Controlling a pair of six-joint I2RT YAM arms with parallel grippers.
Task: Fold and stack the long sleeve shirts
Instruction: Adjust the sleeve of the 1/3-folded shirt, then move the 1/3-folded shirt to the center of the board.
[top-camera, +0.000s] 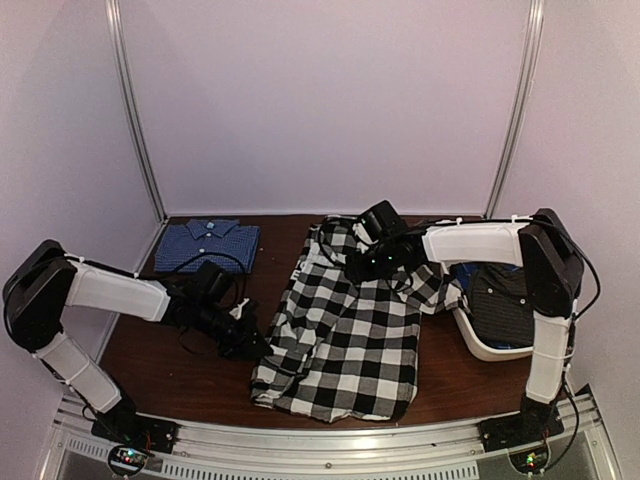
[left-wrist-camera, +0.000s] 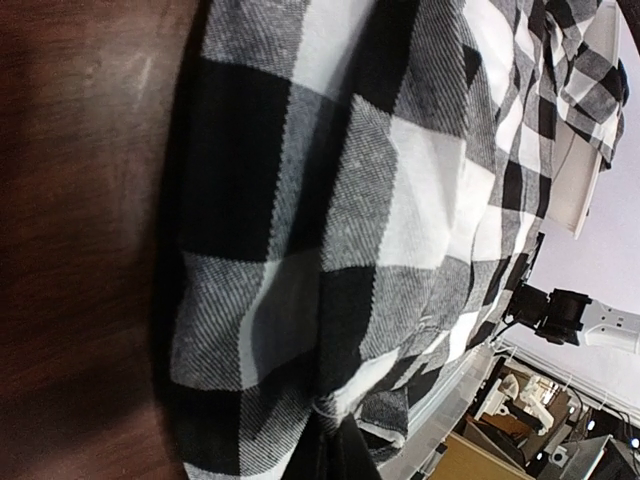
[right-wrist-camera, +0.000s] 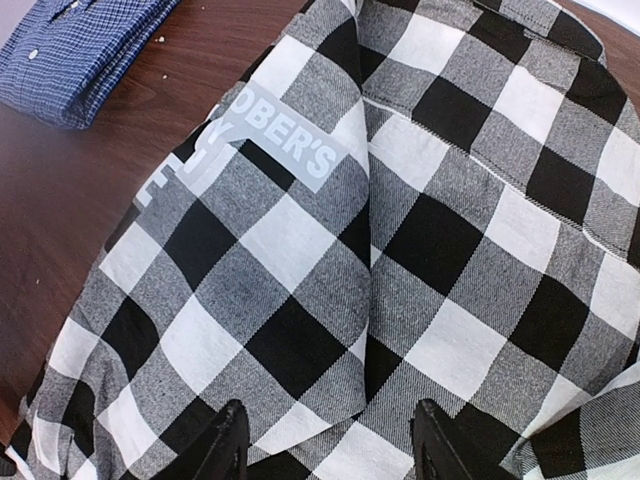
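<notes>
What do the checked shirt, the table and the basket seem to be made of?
The checked shirt: woven cloth, probably cotton flannel, matte; diagonal weave lines show. The table: dark wood or wood veneer, slight sheen; grain streaks show. The basket: likely white plastic, smooth rim.

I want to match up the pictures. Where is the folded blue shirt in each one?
Top external: the folded dark blue cloth shirt lies far left on the brown wooden table.
Left wrist: not in it.
Right wrist: the folded dark blue cloth shirt fills the top left corner.
Shared landmark: the black-and-white checked cloth shirt, in all three views.
</notes>
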